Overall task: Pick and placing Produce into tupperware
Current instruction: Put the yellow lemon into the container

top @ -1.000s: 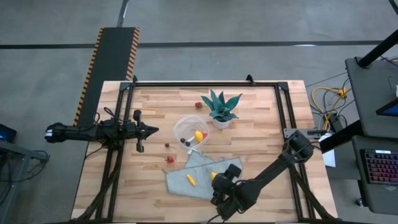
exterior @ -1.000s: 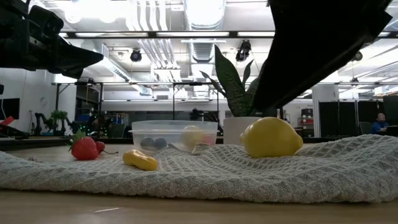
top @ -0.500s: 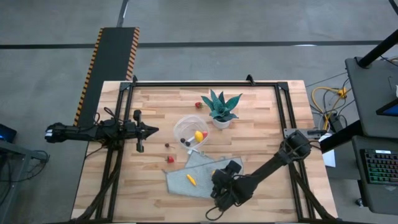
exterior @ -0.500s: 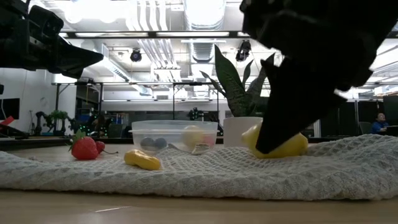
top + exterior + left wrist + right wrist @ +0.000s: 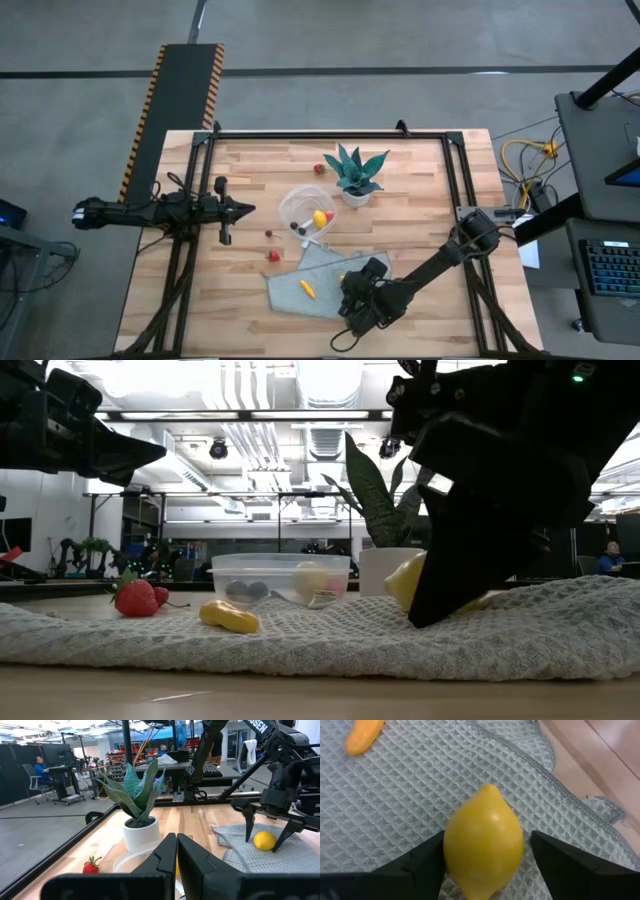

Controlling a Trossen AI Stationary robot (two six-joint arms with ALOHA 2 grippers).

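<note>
Right gripper (image 5: 482, 865) has come down over the lemon (image 5: 483, 840) on the grey cloth (image 5: 395, 810). Its fingers are apart, one each side, ready to squeeze. The tupperware (image 5: 305, 212) waits nearby. Left gripper (image 5: 176, 855) is closed, away.

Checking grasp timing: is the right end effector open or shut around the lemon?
Open: right end effector fingers flank the yellow oval lemon on grey waffle cloth.
</note>
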